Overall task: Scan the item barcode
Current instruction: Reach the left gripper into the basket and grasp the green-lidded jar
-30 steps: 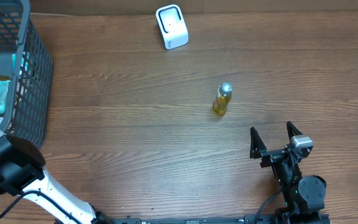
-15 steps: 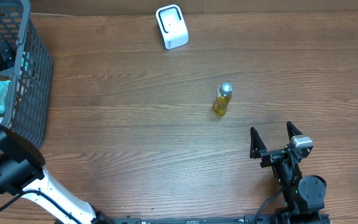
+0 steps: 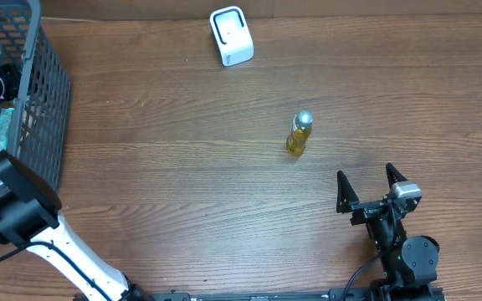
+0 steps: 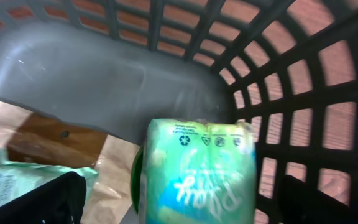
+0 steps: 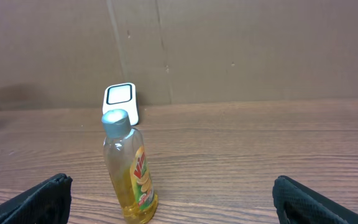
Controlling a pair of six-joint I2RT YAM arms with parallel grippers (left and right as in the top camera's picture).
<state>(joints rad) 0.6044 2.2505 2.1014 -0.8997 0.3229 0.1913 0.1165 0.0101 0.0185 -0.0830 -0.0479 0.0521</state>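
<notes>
On table (image 3: 182, 167), bottle (image 3: 299, 136) stands upright, cap (image 3: 305, 118) up.

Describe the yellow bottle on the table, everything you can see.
The bottle looks like clear plastic holding yellow liquid, with a silver-grey cap on and a red-and-yellow label. It stands upright on the wood table, right of centre, and nothing else touches it. The white scanner sits well apart behind it. No barcode shows.

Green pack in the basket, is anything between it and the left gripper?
Nothing visible does. The green pack lies straight ahead of the open left gripper, with only the basket wall behind it.
</notes>
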